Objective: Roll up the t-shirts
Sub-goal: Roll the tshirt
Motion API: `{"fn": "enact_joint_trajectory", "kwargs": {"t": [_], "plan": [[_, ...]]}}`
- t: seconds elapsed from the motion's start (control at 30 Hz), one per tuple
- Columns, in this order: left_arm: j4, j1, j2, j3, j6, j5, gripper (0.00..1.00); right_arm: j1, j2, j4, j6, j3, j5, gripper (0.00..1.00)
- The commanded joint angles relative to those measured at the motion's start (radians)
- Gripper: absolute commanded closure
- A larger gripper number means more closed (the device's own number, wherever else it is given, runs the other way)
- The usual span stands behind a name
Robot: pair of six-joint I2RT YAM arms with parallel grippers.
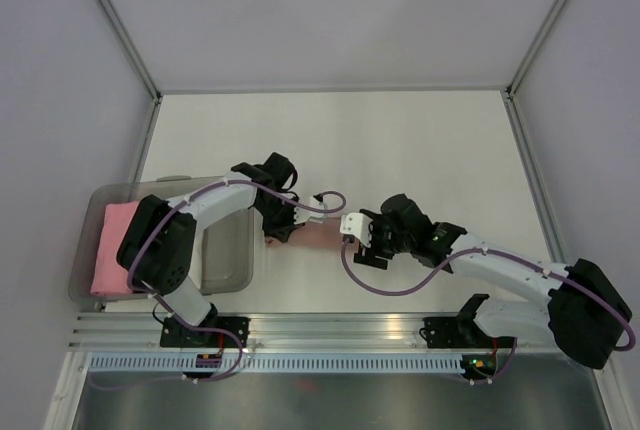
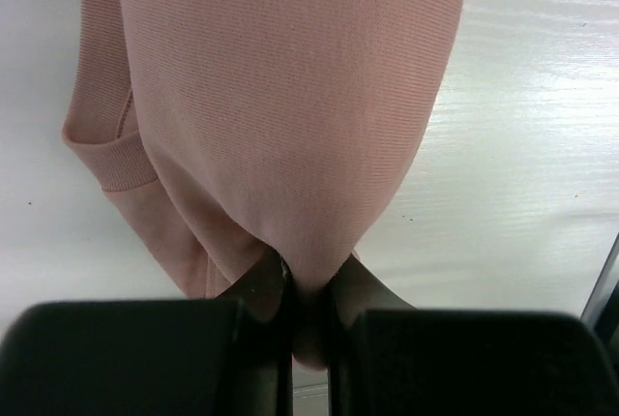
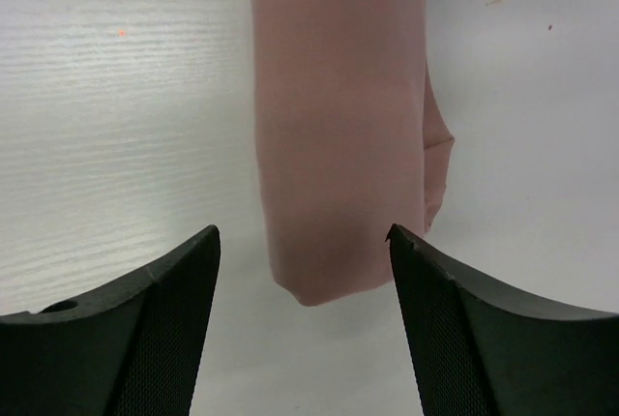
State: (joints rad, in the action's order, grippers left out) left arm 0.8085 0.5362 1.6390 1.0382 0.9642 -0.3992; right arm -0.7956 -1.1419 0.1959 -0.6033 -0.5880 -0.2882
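The t-shirt [image 1: 316,238] is a dusty salmon-pink folded strip lying on the white table between my two grippers. In the left wrist view the t-shirt [image 2: 290,97] fills the frame, a ribbed cuff hanging at its left side. My left gripper [image 2: 308,276] is shut on the strip's near end, with cloth pinched between the jaws. From above, the left gripper [image 1: 279,234] sits at the strip's left end. My right gripper [image 3: 303,237] is open, its fingers standing either side of the t-shirt's other end [image 3: 338,126] without touching it. From above, the right gripper [image 1: 352,241] is at the strip's right end.
A clear plastic bin [image 1: 226,276] stands at the table's left near edge with a bright pink roll [image 1: 113,248] inside it. Metal frame posts rise at the table's back corners. A rail runs along the near edge by the arm bases.
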Motion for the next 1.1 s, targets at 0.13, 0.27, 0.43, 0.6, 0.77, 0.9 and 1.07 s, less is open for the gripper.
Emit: {"fn": "enact_joint_trajectory", "kwargs": {"t": [0.13, 0.27, 0.43, 0.6, 0.77, 0.9, 1.07], "plan": [[0.061, -0.016, 0.018, 0.048, -0.019, -0.09, 0.98, -0.021, -0.125, -0.076, -0.073, -0.024, 0.066, 0.22], [0.061, -0.024, 0.015, 0.039, -0.009, -0.096, 0.98, -0.022, -0.186, -0.124, -0.078, -0.03, 0.15, 0.22], [0.075, -0.031, 0.01, 0.033, 0.017, -0.092, 0.98, -0.021, -0.308, -0.047, -0.089, -0.091, 0.124, 0.77], [0.142, -0.047, -0.011, 0.028, 0.094, -0.115, 0.94, 0.038, -0.251, 0.126, -0.139, -0.151, -0.069, 0.98], [0.234, -0.045, -0.013, 0.022, 0.203, -0.133, 0.88, 0.142, -0.232, 0.35, -0.219, -0.22, -0.331, 0.99], [0.241, -0.045, 0.01, 0.034, 0.212, -0.122, 0.8, 0.157, -0.298, 0.434, -0.234, -0.24, -0.411, 0.98], [0.241, -0.048, 0.022, 0.042, 0.205, -0.102, 0.63, 0.197, -0.419, 0.465, -0.216, -0.283, -0.448, 0.98]]}}
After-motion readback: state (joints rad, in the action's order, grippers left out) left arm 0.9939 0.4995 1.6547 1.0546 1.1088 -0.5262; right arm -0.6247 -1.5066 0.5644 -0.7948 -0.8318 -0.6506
